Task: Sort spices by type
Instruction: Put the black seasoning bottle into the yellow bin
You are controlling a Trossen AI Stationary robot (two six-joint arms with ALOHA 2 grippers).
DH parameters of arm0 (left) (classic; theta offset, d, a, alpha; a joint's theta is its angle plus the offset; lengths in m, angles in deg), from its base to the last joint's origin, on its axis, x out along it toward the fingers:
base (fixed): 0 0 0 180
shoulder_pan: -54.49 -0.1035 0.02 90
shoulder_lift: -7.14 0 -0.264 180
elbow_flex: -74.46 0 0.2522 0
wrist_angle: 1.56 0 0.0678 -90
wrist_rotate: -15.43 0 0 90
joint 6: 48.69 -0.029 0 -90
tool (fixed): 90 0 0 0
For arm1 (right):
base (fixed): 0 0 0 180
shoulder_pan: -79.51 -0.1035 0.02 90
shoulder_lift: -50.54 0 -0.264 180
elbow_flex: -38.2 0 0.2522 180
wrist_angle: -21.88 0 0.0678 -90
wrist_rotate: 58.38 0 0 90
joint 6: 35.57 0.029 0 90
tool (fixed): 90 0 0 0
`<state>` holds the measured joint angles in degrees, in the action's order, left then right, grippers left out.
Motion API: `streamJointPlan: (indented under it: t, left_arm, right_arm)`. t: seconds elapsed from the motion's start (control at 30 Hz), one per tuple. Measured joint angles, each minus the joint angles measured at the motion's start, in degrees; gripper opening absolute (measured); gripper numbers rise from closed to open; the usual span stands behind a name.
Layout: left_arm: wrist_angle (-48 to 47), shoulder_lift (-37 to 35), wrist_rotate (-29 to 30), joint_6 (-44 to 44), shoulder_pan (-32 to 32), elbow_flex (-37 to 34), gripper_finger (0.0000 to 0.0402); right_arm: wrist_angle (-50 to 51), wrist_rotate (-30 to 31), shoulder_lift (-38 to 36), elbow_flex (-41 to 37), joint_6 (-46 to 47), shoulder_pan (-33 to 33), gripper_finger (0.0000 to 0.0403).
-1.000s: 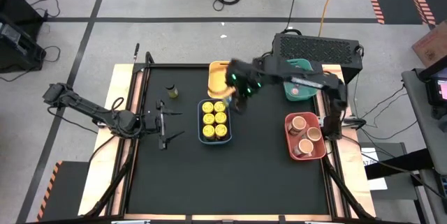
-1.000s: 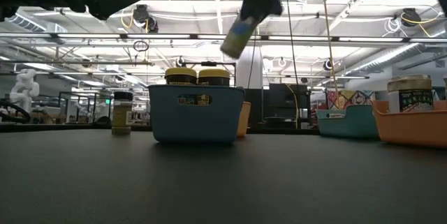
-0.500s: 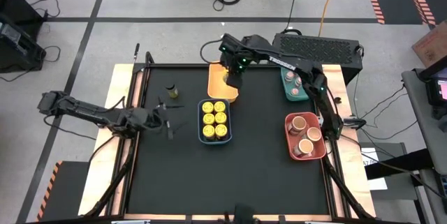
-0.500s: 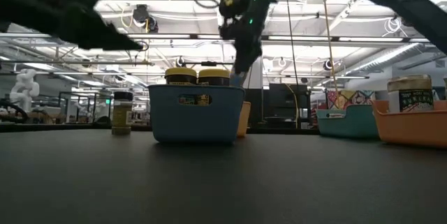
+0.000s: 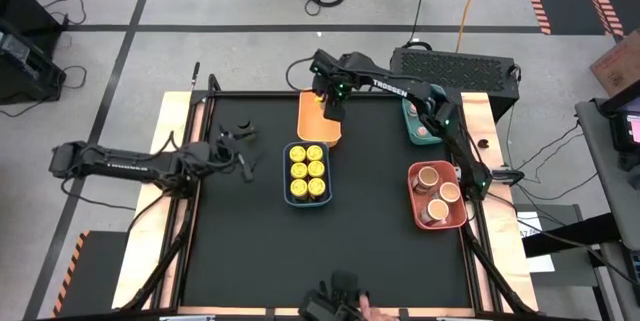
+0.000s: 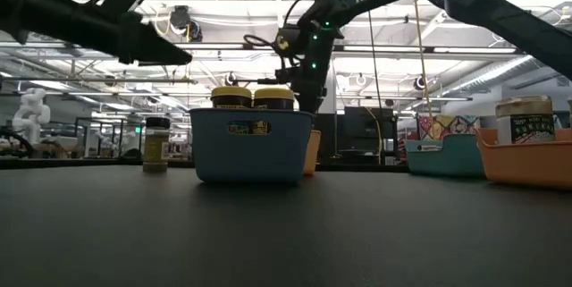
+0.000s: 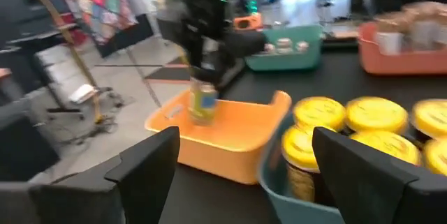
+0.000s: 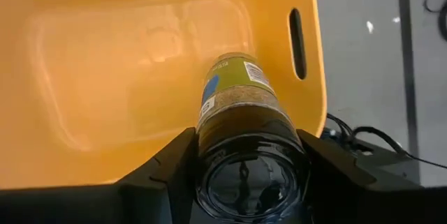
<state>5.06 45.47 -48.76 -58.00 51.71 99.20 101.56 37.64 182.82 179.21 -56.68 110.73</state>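
I log the right gripper (image 8: 244,182) clenched on a small cylindrical spice jar (image 8: 241,105) with yellow-and-blue label, held inside the orange rectangular plastic tray (image 5: 318,119) at the table's far edge. Left gripper (image 5: 243,153) hangs released near the table's left side. Six yellow-lidded jars (image 5: 307,170) fill the blue tray (image 6: 250,147).

Glossy orange plastic tray (image 8: 140,77), clear jar (image 8: 241,119)

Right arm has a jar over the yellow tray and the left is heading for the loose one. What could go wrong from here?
1. The right gripper holds the dark-lidded jar above the yellow tray; released from there, it may tip over.
2. The left gripper is open beside the lone jar; a sideways approach could knock it over.
3. The blue tray of yellow-lidded jars sits close; the withdrawing arm might clip it.
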Motion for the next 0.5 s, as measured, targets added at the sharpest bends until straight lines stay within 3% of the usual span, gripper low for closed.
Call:
streamJointPlan:
  t: [0.5]
  left_arm:
    - [-0.34, 0.0, 1.43, -4.68, -3.3, 5.25, 0.0329]
  right_arm:
    - [0.76, 1.47, 0.97, -0.01, -4.91, -0.04, 0.0196]
